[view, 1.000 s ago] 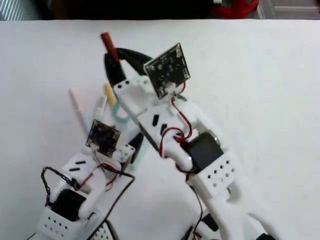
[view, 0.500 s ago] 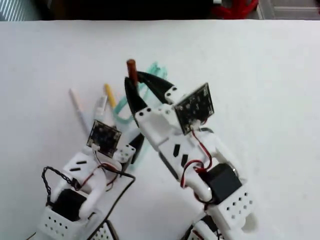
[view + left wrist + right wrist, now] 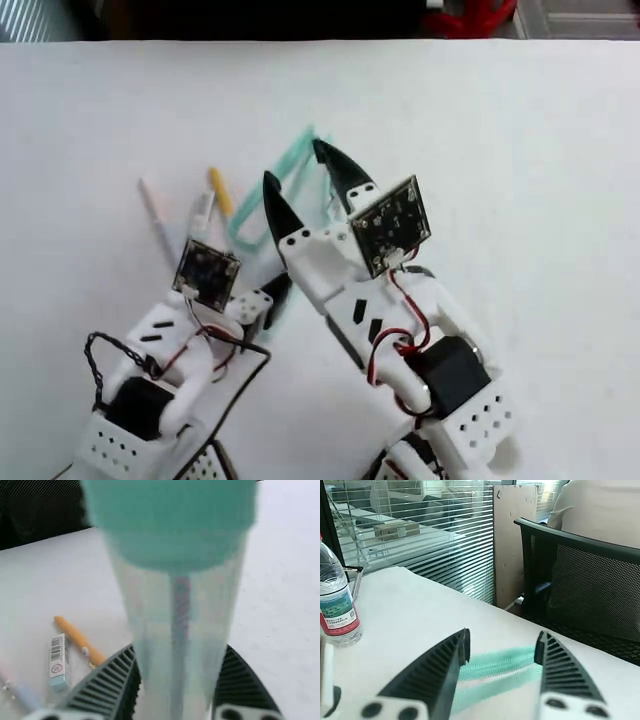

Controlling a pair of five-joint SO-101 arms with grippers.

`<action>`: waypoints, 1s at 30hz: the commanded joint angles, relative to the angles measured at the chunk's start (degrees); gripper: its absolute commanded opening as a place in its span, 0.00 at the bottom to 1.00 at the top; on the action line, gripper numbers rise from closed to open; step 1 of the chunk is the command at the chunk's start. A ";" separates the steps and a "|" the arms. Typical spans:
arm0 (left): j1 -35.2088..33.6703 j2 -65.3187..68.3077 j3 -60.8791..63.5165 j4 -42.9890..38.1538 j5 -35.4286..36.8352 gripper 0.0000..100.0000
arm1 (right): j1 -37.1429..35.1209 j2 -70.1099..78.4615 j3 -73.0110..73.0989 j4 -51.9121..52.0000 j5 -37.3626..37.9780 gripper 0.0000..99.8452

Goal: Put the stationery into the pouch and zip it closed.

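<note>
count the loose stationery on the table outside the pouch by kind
pens: 2 (white pen, orange pen)
erasers: 1 (eraser)
total: 3 outside the pouch

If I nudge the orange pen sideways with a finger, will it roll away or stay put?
It will probably roll: the orange pen looks slim and round and lies flat on the smooth table. It also looks light, so a small nudge should move it. The blocky eraser lies close beside it and may stop a roll toward that side.
</note>
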 commanded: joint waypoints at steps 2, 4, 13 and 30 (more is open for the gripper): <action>-0.22 0.22 0.09 -0.44 2.02 0.22 | 0.48 -1.01 -0.70 0.31 -0.26 0.22; -0.22 0.22 0.09 -0.44 2.02 0.22 | 0.48 -1.01 -0.70 0.31 -0.18 0.22; -0.22 0.22 0.00 -0.35 1.93 0.22 | 0.92 -1.27 1.23 1.80 0.18 0.06; -4.53 0.13 -13.98 4.40 2.46 0.09 | 18.86 -12.79 5.71 8.66 0.18 0.07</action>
